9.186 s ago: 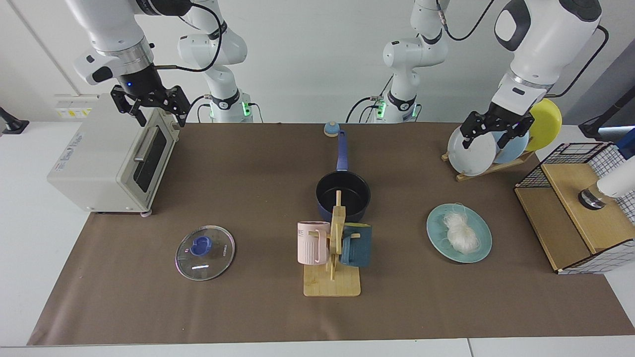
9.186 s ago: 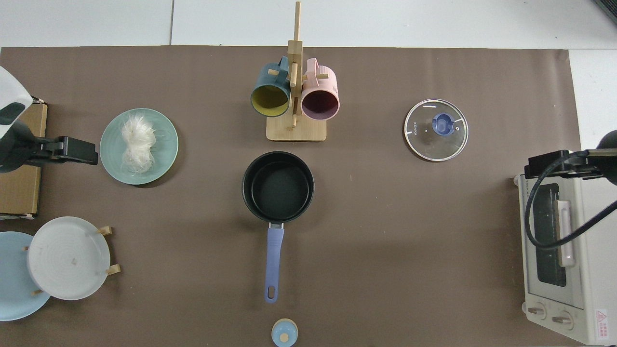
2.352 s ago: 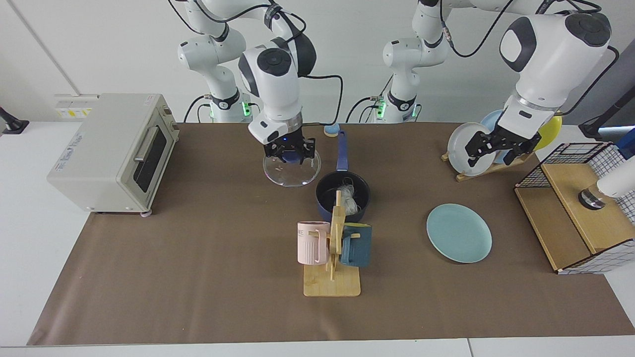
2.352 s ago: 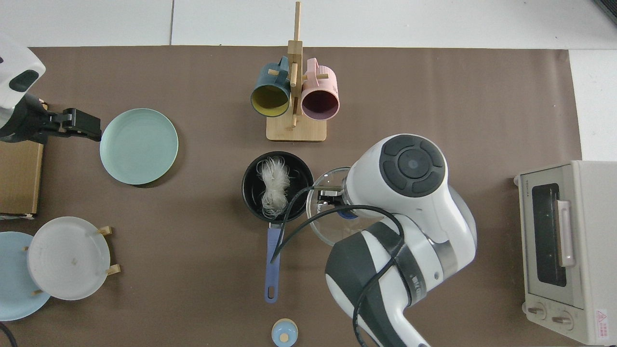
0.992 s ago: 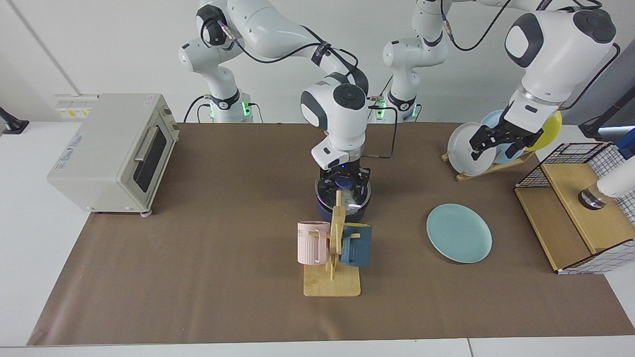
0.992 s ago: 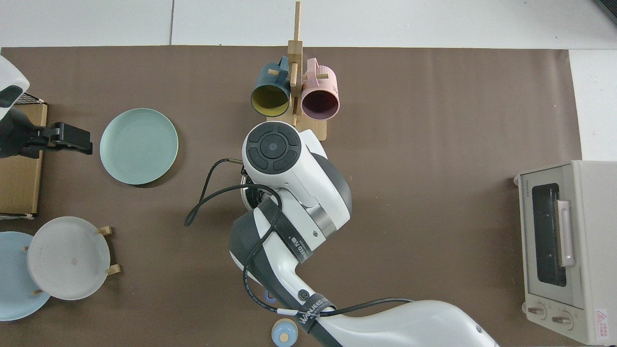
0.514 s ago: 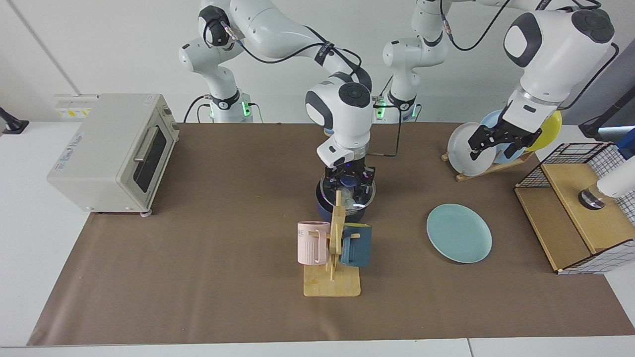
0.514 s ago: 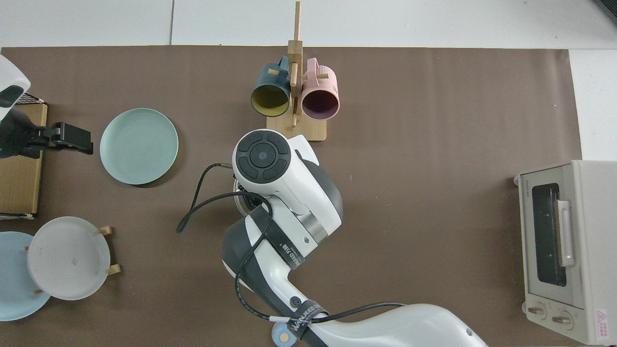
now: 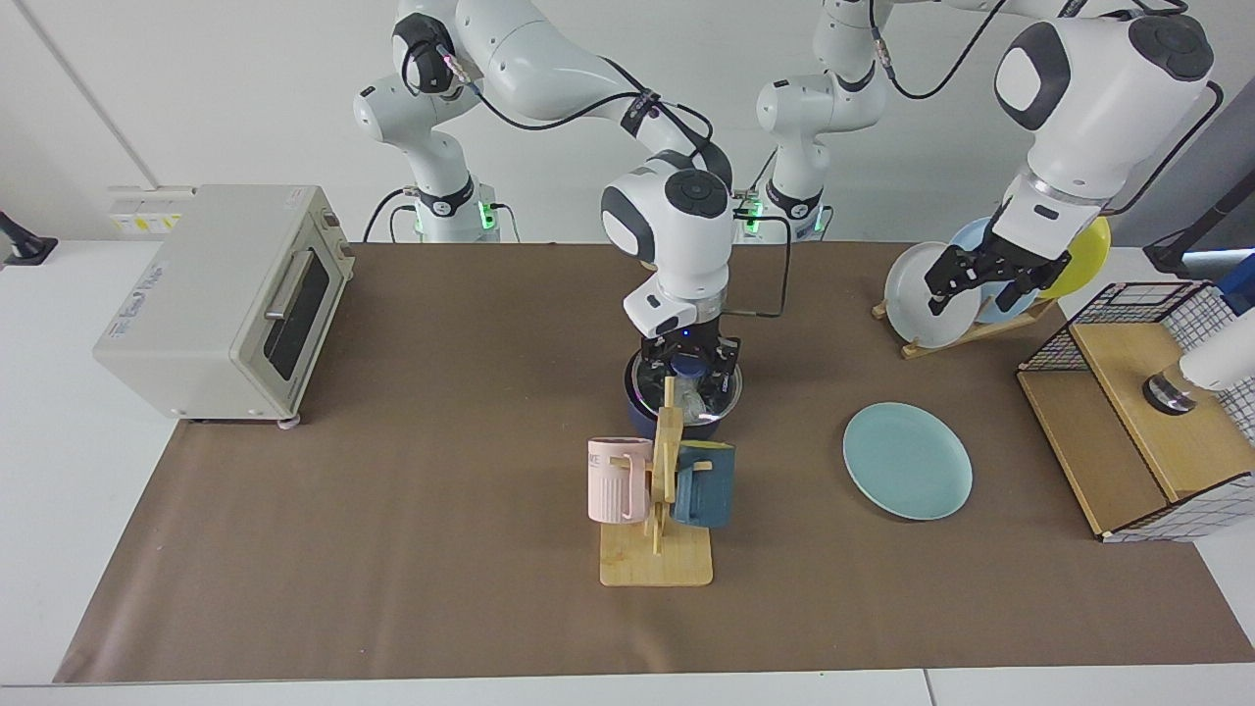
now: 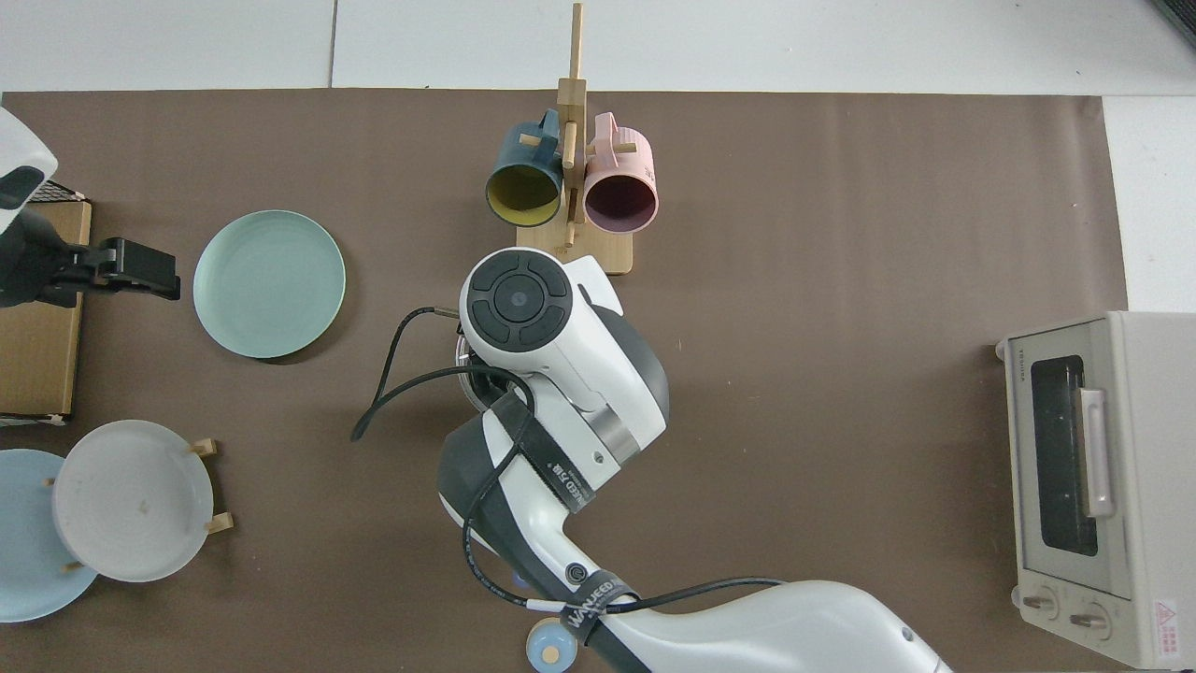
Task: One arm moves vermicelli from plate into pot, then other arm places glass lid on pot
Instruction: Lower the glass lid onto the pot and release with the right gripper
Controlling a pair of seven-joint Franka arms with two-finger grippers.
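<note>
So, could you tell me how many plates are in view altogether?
4: the teal plate flat on the table, and white, light blue and yellow plates standing in the rack. Others could be hidden.

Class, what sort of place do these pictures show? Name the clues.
Probably a robotics lab staged as a kitchen: a toaster oven, a mug rack, a plate rack and a pot on a paper-covered table, between white robot arms.

Your right arm reaches from its base to mid-table, wrist pointing straight down, and your right gripper (image 9: 688, 367) is low with its fingers closed on the lid (image 9: 686, 387) knob. Your left arm waits raised at the table's side, left gripper (image 9: 980, 281) spread wide.
</note>
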